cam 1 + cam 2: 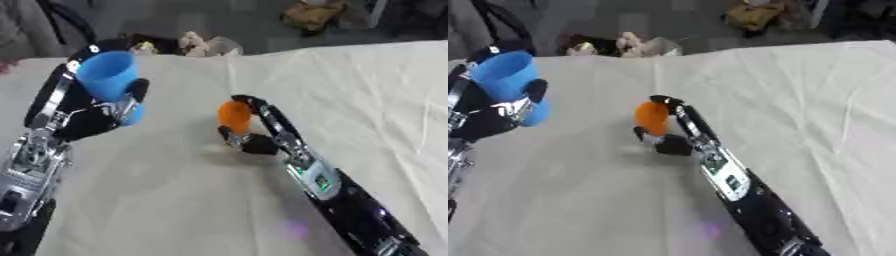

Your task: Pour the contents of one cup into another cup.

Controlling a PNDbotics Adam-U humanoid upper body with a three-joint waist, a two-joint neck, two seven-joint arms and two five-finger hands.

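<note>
— Cups first: how do they look?

— Blue cup: plain, smooth, wide round mouth facing up and tilted a little toward the camera, tapering toward its base; held up at the left side of the scene. Orange cup: smaller, rounded, plain orange; mouth hard to make out.

— And where is each?

— Blue one in the left hand, near the far left part of the cloth-covered table; lifted clear of the cloth. Orange one near the middle of the table, low, at or just above the cloth; well apart from the blue one, to its right.

— Hands, then?

— Left hand curled round the lower half of the blue cup; dark thumb up against the cup's right side, fingers wrapped behind and below; silver forearm running down to the lower left corner. Right hand closed about the orange cup; black fingers arching over its top and right side, thumb tucked under at the near side; black arm stretching back to the lower right corner.

— Contents of either cup?

— Cannot tell; blue interior looks only blue from here, orange one hidden by the fingers.

— Cloth?

— Pale cream, lightly creased toward the right.
</note>
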